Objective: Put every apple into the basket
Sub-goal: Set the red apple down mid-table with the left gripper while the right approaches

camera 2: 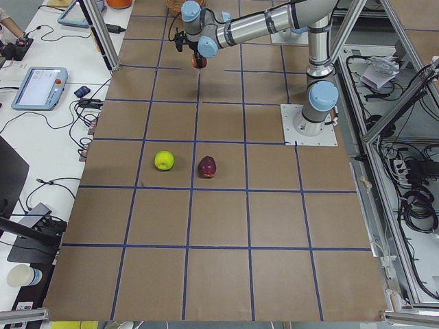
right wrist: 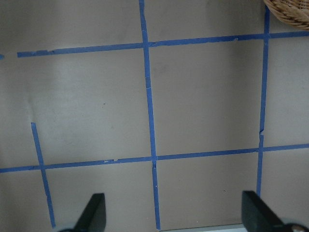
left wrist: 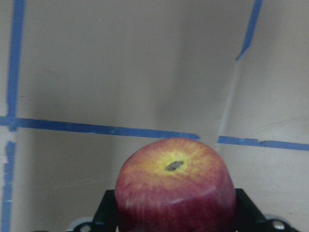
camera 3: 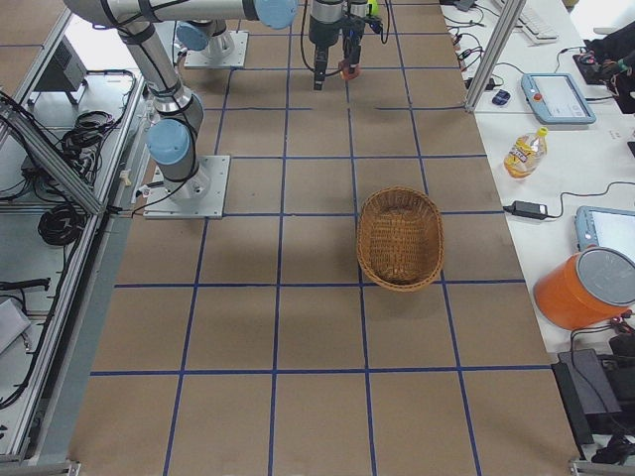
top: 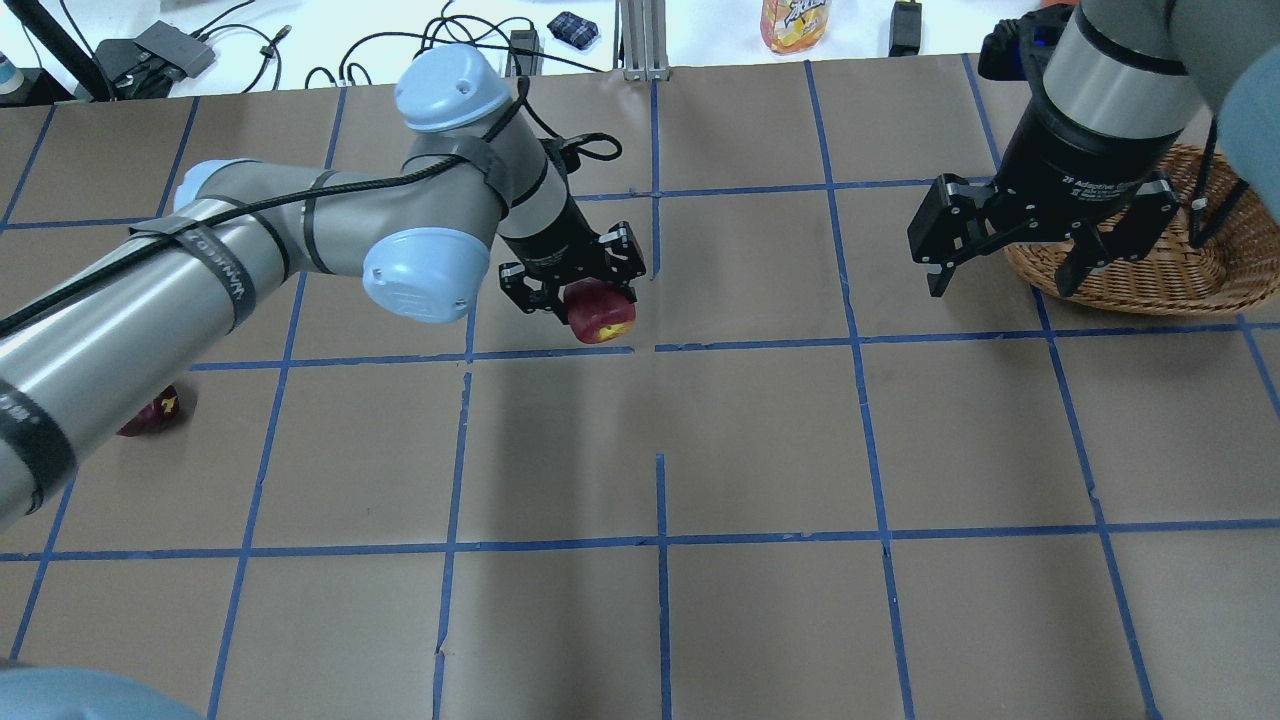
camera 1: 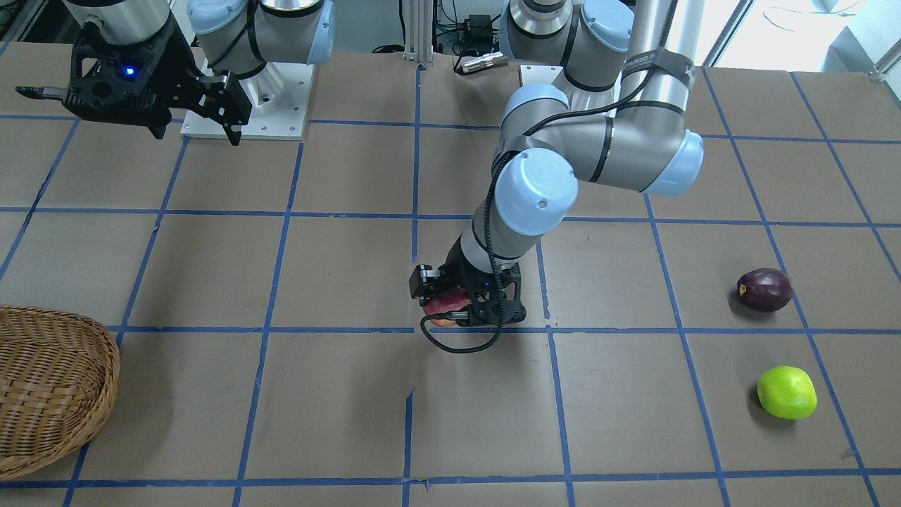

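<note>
Far out on my left lie two apples on the table (top: 760, 450), well apart from everything else: the green apple (camera 1: 786, 392) nearer the outer edge, and the dark purple apple (camera 1: 764, 289) close beside it. Neither is in the basket yet.

Toward the middle, my left pincer (top: 583, 300) is clamped on the red apple (top: 600, 312). The jaws press on its rounded flanks and the yellowish stem end faces my wrist camera. It looks to be carried clear of the table, not resting on it.

Further right, my right pincer (top: 1003, 288) hangs spread wide with nothing between its jaws. It hangs high up, well short of the basket (top: 1160, 275), which is at the far right, well apart from the red apple.

What worries me is the long carry across. The apple's skin is smooth and curved, so a quick swing or a jolt could let it slide out of the jaws – and on this flat paper it would roll away. My right arm stands back from the way to the basket, but if it came forward the two arms could knock together. And the basket is shallow – released from too high, the apple might bounce over the rim.
</note>
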